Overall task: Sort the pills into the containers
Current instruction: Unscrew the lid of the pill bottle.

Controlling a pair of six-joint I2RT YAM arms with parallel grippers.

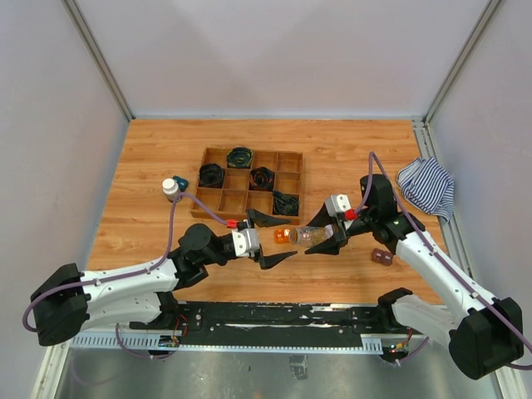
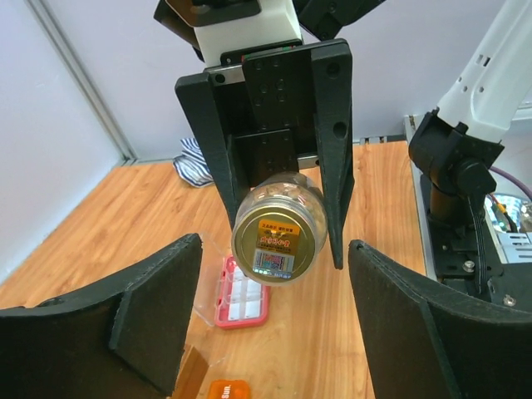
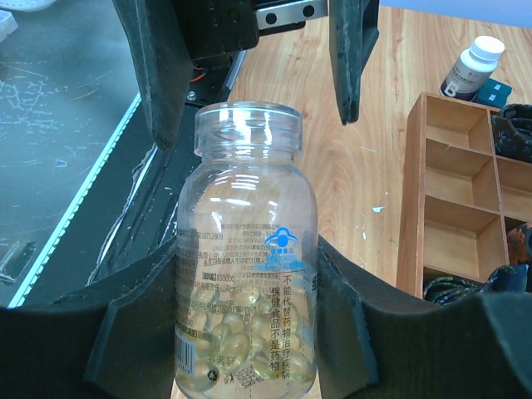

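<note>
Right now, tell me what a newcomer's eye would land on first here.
The clear bottle of yellow capsules stands out, held sideways above the table in the right claw, with the left claw open and facing it. Behind them sits a wooden compartment tray holding black coils; a striped cloth lies at the far right.

Clear vial [image 2: 277, 237] held in right gripper [image 2: 287, 247], pink box [image 2: 243, 293] on table [image 2: 324, 337] below, left gripper [image 2: 274, 245] jaws wide apart

Wooden table [image 1: 349, 158] with tray [image 1: 289, 163], capped bottle [image 1: 170, 188], cloth [image 1: 426, 188]
</note>
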